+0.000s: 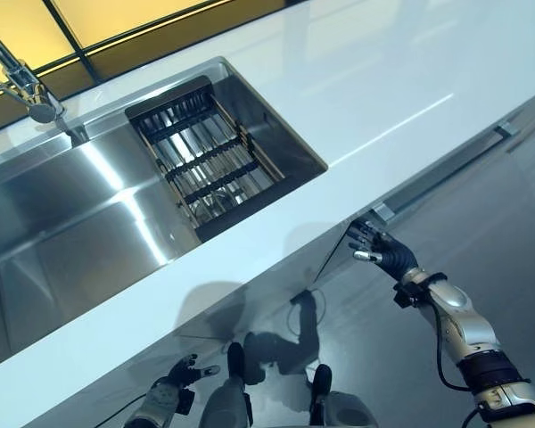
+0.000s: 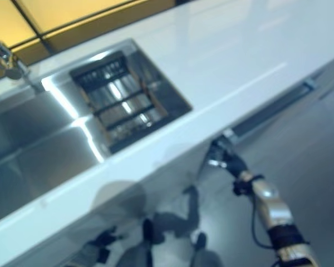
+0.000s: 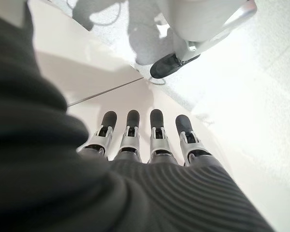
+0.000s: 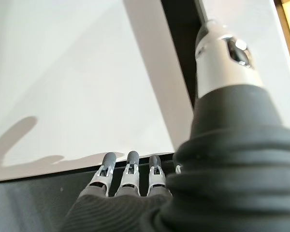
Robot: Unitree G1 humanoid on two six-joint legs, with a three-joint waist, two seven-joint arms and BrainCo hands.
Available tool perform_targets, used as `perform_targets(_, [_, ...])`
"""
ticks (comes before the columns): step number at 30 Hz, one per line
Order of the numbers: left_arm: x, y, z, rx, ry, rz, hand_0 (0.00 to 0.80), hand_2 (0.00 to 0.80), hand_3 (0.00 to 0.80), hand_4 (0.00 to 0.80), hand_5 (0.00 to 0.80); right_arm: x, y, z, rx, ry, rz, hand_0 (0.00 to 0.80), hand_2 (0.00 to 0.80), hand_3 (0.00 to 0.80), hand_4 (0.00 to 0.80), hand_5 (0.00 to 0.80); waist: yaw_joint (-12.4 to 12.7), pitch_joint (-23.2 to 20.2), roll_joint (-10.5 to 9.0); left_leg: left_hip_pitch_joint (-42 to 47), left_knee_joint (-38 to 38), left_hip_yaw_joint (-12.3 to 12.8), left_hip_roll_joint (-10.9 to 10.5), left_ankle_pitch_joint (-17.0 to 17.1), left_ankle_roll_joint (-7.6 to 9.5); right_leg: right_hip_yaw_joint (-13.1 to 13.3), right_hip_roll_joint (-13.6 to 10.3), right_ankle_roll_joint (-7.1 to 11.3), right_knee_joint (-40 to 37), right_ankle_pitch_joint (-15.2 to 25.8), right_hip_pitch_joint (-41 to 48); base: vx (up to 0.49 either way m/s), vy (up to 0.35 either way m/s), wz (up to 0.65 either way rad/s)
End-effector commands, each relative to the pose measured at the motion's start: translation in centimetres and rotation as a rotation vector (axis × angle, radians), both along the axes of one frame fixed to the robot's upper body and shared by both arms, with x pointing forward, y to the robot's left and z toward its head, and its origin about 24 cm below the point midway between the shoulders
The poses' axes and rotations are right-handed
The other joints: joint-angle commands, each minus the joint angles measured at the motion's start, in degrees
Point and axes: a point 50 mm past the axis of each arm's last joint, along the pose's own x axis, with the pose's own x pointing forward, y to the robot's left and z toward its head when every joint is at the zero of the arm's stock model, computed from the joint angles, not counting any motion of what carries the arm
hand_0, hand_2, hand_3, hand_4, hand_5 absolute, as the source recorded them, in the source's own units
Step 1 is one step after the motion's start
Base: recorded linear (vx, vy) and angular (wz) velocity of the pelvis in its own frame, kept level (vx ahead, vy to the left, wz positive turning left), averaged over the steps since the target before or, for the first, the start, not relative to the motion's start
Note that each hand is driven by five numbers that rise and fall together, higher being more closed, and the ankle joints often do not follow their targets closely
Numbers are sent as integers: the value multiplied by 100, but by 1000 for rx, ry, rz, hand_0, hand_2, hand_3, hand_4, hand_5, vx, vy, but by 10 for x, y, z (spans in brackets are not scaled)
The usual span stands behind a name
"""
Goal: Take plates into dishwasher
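Observation:
No plate shows in any view. Below the white counter's (image 1: 383, 80) front edge runs a long bar handle (image 1: 446, 174) on a grey cabinet front (image 1: 508, 223). My right hand (image 1: 376, 246) is just under the near end of that bar, open, and holds nothing. In the right wrist view its straight fingers (image 4: 129, 166) rest their tips at the edge of a white panel (image 4: 77, 72) beside a dark gap, thumb (image 4: 222, 63) held apart. My left hand (image 1: 172, 383) hangs low in front of the counter, open and empty, its fingers (image 3: 157, 133) straight.
A steel sink (image 1: 62, 223) is set in the counter at the left, with a dark wire dish rack (image 1: 209, 160) in its right end and a tap (image 1: 22, 85) behind it. A yellow-lit window band (image 1: 116, 27) runs along the back.

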Motion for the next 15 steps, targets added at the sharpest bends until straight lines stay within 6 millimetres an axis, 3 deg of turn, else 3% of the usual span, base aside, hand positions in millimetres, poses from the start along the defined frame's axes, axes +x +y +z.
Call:
perform_targets(1, [15, 22, 11, 85, -48, -6, 0, 0, 0, 0, 0, -31, 85, -30, 38, 78, 438, 0, 0, 0, 0, 0, 585, -175, -354, 62, -21, 242, -539, -366, 344, 172, -9, -38, 1286, -620, -451, 3, -26, 18])
perform_targets(2, [15, 22, 12, 88, -51, -4, 0, 0, 0, 0, 0, -36, 75, -52, -65, 147, 358, 0, 0, 0, 0, 0, 606, -156, -381, 83, -21, 222, -549, -368, 343, 157, -13, -41, 1277, -637, -400, -2, -26, 14])
perform_targets(5, [17, 21, 12, 89, -55, 1, 0, 0, 0, 0, 0, -50, 50, -95, -255, 307, 210, 0, 0, 0, 0, 0, 646, -152, -422, 111, -21, 196, -549, -368, 333, 117, 15, -69, 1203, -628, -300, 17, -24, 10])
perform_targets(13, [24, 13, 11, 99, -29, -45, 0, 0, 0, 0, 0, -76, 8, -153, -543, 644, 16, 0, 0, 0, 0, 0, 913, -80, -439, 140, 185, -31, -650, -514, 417, 62, 23, -143, 1193, -627, -221, 69, 13, 24])
perform_targets(15, [25, 12, 11, 105, -28, -46, 0, 0, 0, 0, 0, -97, 6, -172, -572, 786, -2, 0, 0, 0, 0, 0, 991, -59, -430, 153, 227, -86, -672, -561, 468, 44, -12, -127, 1250, -635, -232, 66, 24, 20])
